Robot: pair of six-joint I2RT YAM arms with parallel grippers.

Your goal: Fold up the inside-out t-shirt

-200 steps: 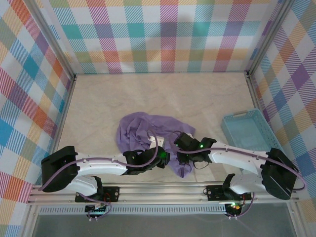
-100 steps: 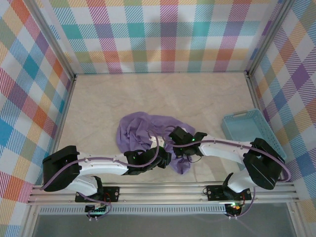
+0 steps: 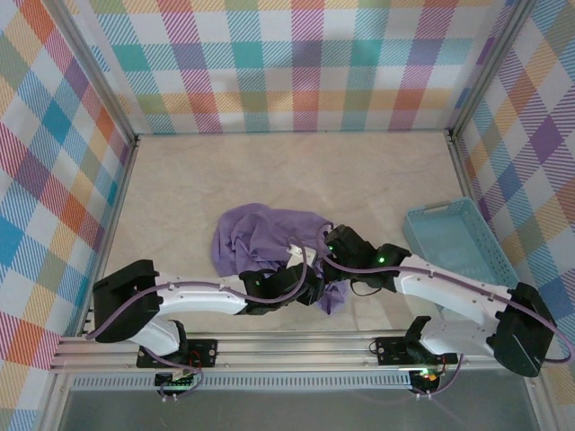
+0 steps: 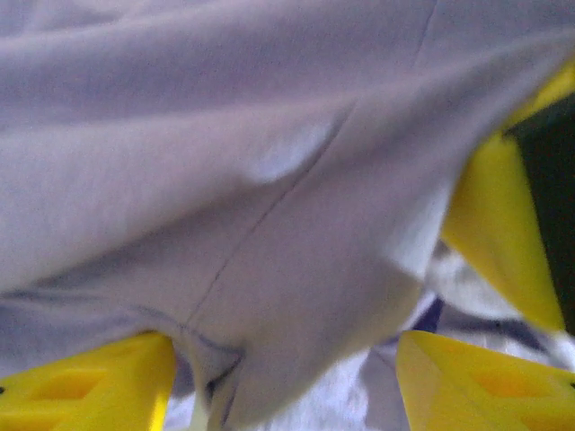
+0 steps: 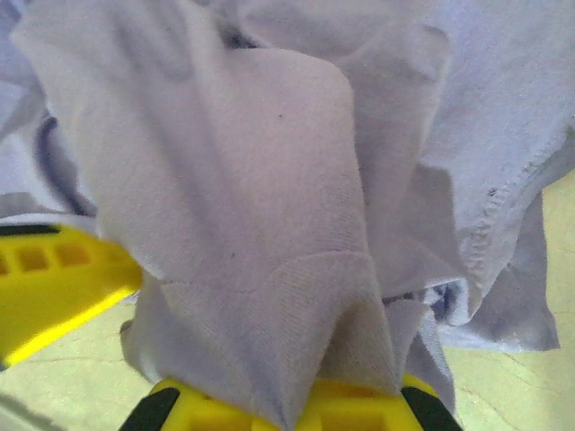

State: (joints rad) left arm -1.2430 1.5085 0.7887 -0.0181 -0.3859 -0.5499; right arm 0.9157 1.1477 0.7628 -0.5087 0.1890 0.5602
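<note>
The inside-out t-shirt (image 3: 260, 238) is a crumpled lavender heap at the middle of the table, with a tail of cloth running toward the near edge between the two arms. My right gripper (image 3: 336, 246) is at the heap's right edge. In the right wrist view it (image 5: 287, 406) is shut on a bunched fold of the t-shirt (image 5: 252, 197). My left gripper (image 3: 311, 285) is at the tail, and in the left wrist view it (image 4: 283, 382) is open. Its yellow fingers (image 4: 90, 386) stand wide apart, with the t-shirt (image 4: 269, 180) draped between them.
A light blue plastic basket (image 3: 458, 247) stands at the right side of the table, beside the right arm. Plaid walls close in the back and both sides. A metal rail (image 3: 287, 346) runs along the near edge. Both arms cross low in front of the heap.
The right gripper has shut on a fold of the shirt and drawn slightly up. The left arm has reached further right over the cloth and its jaws have opened.
</note>
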